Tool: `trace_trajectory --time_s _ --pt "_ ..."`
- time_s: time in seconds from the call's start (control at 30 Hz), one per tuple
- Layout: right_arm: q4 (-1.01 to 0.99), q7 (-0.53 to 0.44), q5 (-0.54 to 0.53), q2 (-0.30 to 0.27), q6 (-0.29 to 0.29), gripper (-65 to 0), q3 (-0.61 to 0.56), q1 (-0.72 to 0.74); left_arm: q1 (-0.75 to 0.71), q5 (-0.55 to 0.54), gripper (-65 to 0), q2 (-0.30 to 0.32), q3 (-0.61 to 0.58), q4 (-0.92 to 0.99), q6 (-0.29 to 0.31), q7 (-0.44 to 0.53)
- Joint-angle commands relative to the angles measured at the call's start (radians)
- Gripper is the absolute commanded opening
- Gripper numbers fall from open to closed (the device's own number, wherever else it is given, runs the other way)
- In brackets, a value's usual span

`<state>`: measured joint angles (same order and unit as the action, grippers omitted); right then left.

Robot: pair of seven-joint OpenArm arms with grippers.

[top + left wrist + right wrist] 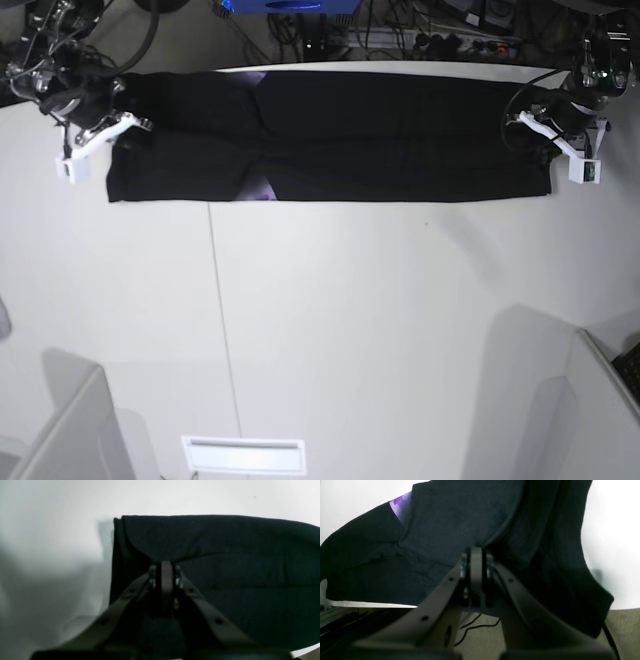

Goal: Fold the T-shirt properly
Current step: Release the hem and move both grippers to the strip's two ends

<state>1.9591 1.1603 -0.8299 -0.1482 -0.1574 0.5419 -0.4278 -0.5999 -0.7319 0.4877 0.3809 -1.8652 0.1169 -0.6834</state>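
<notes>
The black T-shirt [340, 135] lies folded into a long band across the far part of the white table, with small purple bits of print showing [262, 186]. My left gripper [541, 126] is at the band's right end in the base view. In the left wrist view it [167, 563] is shut on a folded cloth edge [225, 537]. My right gripper [118, 126] is at the band's left end. In the right wrist view it [476, 551] is shut on the cloth [460, 517], lifted a little, with a purple patch [400, 505] exposed.
The white table [330, 330] stretches toward the front with a thin seam [222, 330]. Cables and equipment [400, 25] crowd behind the far edge. Grey panels stand at the front left [60, 430] and front right [600, 400]. Floor and a cable [475, 627] show past the edge.
</notes>
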Motion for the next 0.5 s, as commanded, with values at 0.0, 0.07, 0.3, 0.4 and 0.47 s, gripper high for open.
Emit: trace_trajectory --time_s 0.0,0.07,0.3,0.4,0.47 --pt "0.015 -0.013 -0.013 -0.012 -0.005 -54.2 0.01 -0.007 -0.002 -0.004 -57.1 0.015 0.011 -0.014 0.005 0.021" --pt "0.016 -0.016 -0.013 -0.012 -0.005 -45.3 0.01 -0.012 -0.012 -0.004 -48.1 0.016 0.011 -0.014 0.005 0.023" --pt "0.023 -0.016 -0.012 -0.015 -0.005 -40.2 0.031 -0.012 -0.016 -0.004 -21.9 0.01 0.112 -0.018 0.005 0.023" --pt "0.026 -0.019 -0.013 -0.015 -0.009 -41.7 0.053 -0.012 -0.016 -0.012 -17.8 0.007 0.154 -0.029 0.005 0.023" --pt "0.036 -0.03 -0.015 -0.015 -0.012 -44.1 0.054 -0.009 -0.012 -0.012 -18.1 -0.014 0.165 -0.044 0.005 0.023"
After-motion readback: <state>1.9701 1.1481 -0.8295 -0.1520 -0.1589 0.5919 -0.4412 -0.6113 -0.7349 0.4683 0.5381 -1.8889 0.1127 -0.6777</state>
